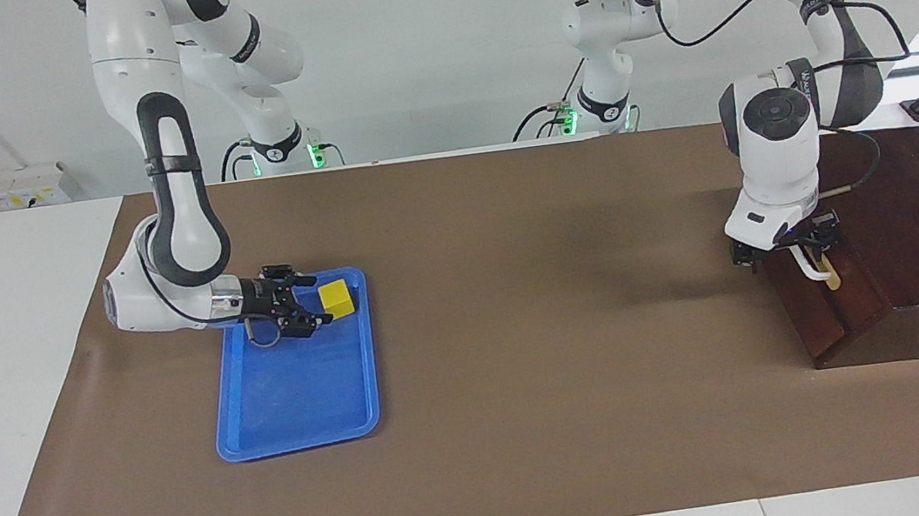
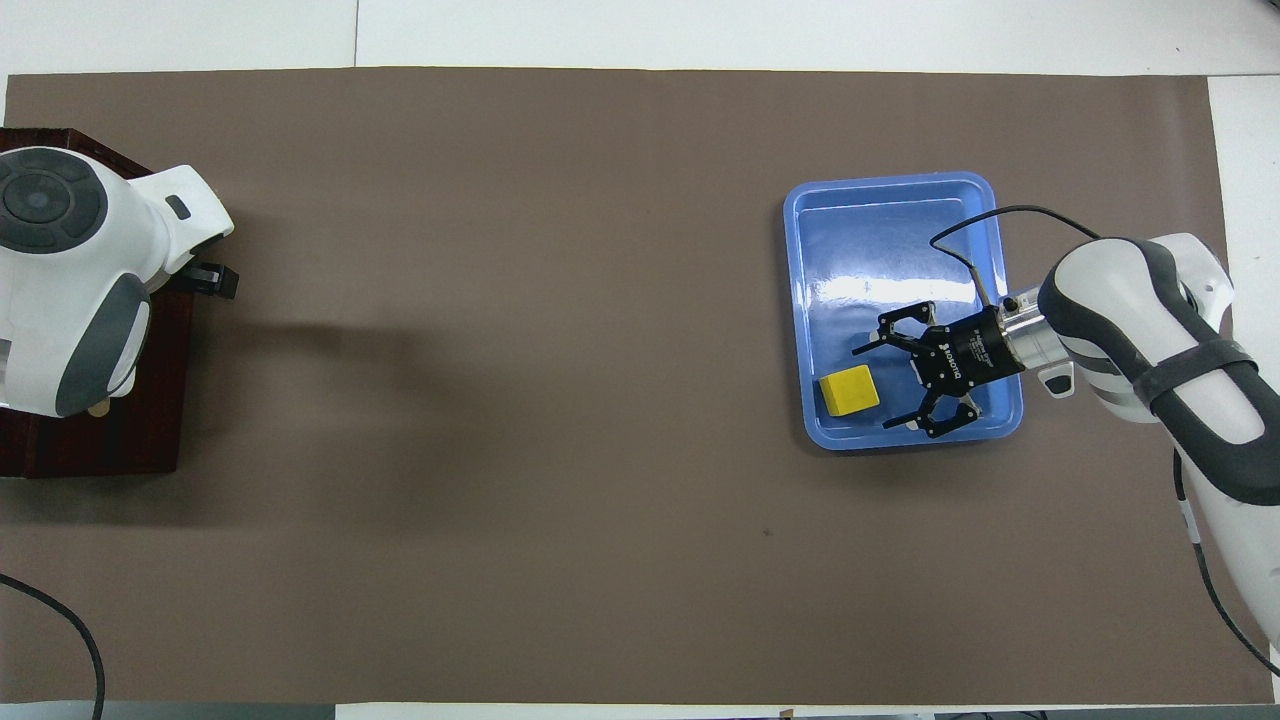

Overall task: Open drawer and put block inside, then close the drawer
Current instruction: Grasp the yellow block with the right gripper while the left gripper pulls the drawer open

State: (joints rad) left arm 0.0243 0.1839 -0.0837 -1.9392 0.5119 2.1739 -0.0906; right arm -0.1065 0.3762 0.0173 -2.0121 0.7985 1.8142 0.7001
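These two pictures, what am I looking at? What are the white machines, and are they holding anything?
They are two robot arms at a table, each ending in a two-finger gripper. One picture faces them from across the table; the other looks down from above their end. A yellow block lies in a blue tray. The right gripper is low in the tray, open beside the block, holding nothing. The left gripper is at the white handle of the closed brown drawer. It is open too, gripping nothing.
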